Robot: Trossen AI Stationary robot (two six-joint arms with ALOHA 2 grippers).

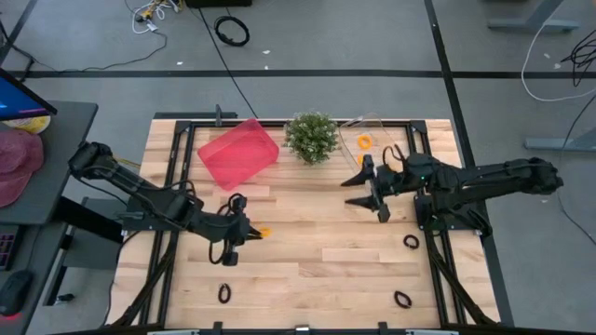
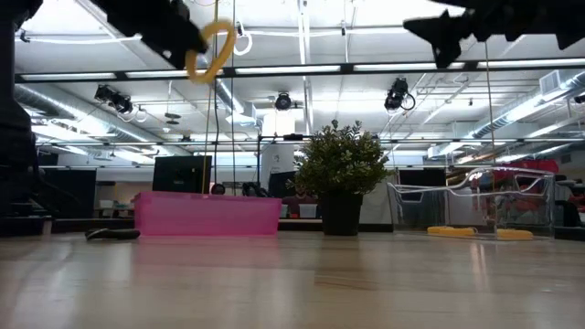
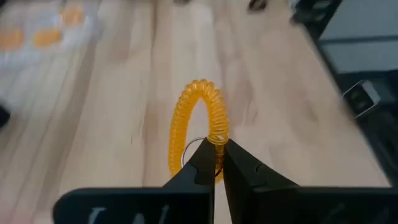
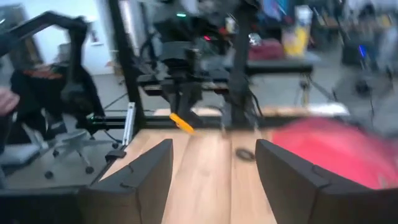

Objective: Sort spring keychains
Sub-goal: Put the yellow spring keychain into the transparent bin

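Note:
My left gripper (image 1: 253,232) is shut on an orange-yellow spring keychain (image 3: 199,127), high above the table's near-left part; in the low view the keychain (image 2: 212,50) hangs near the top. My right gripper (image 1: 366,197) hovers open and holds nothing, right of centre, pointing toward the table's left edge. Black spring keychains lie flat on the wood at the near left (image 1: 224,294), at the right (image 1: 411,242) and at the near right (image 1: 401,300). Three other orange ones lie in the clear container (image 1: 372,126). My left gripper pinches the orange keychain's coil (image 3: 217,138) between its two fingertips, at the end beside the small metal ring (image 3: 188,149). The fingers slant downward. The loop sticks out ahead of the fingertips, lifted clear of the table.
A pink bin (image 1: 238,152) stands at the far left, a potted plant (image 1: 311,137) at the far middle, the clear container to its right. Bare wood lies between the two grippers. Black frame rails (image 1: 438,270) run along the table's sides.

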